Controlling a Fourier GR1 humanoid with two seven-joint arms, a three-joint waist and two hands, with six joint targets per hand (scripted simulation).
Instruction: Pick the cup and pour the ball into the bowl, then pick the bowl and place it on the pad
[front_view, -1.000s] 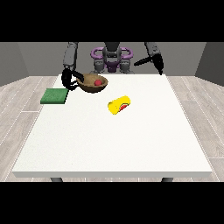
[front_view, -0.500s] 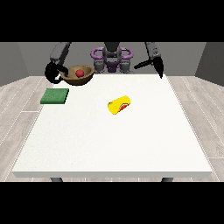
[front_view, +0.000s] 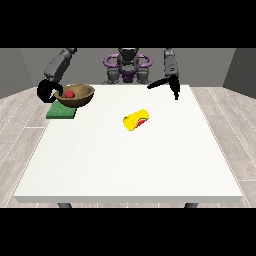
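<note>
Cup (front_view: 136, 120) toppled mid-table, apart from bowl (front_view: 76, 95), pad (front_view: 61, 111)

A large white table (front_view: 130, 165) is occupying most of the front view, its top plain and evenly lit, its near edge showing a thin pale rim. Two dark legs (front_view: 64, 205) are showing beneath that edge. Light wood-plank flooring (front_view: 17, 117) is running along both sides. Plain grey walls (front_view: 220, 65) are closing the room behind, meeting at corners.
</note>
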